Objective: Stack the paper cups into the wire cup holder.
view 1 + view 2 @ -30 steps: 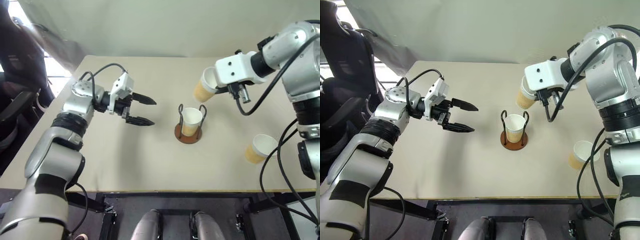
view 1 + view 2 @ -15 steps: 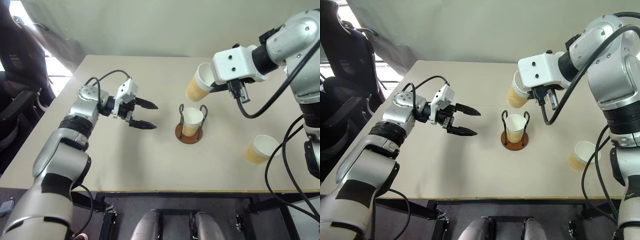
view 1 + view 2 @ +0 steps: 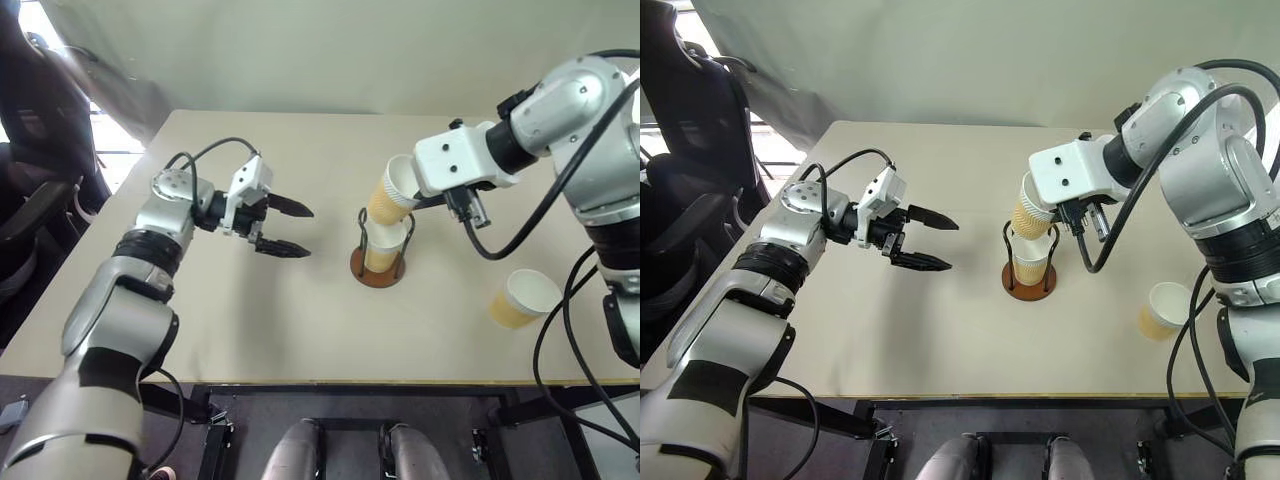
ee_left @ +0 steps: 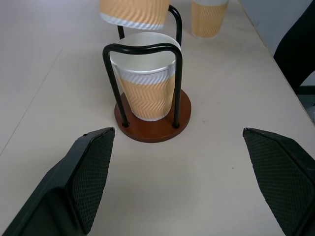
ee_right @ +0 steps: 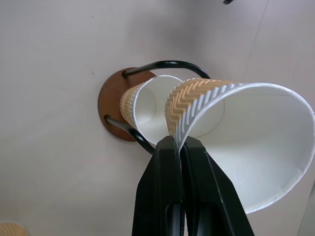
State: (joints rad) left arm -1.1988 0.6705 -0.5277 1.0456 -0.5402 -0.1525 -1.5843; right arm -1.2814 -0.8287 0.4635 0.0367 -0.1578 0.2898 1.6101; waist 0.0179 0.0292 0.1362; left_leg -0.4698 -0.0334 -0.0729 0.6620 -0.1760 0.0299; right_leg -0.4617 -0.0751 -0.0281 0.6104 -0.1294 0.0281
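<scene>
So the right hand [image 5: 179, 142] is pinching a paper cup [image 3: 388, 190] by its rim, tilted, bottom just above the cup [image 4: 147, 81] already in the wire cup holder [image 3: 377, 268]. It needs straightening upright to drop in; the left hand [image 3: 283, 228] hangs open, well apart.

Both head views look down from the near edge across the surface [image 3: 300, 330]. The left wrist view faces right, close and low, toward the wire cup holder [image 4: 147, 98]; the right wrist view looks steeply down onto it

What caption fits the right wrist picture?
Right gripper pinching a paper cup by its wall above the cup in the wire holder.
</scene>
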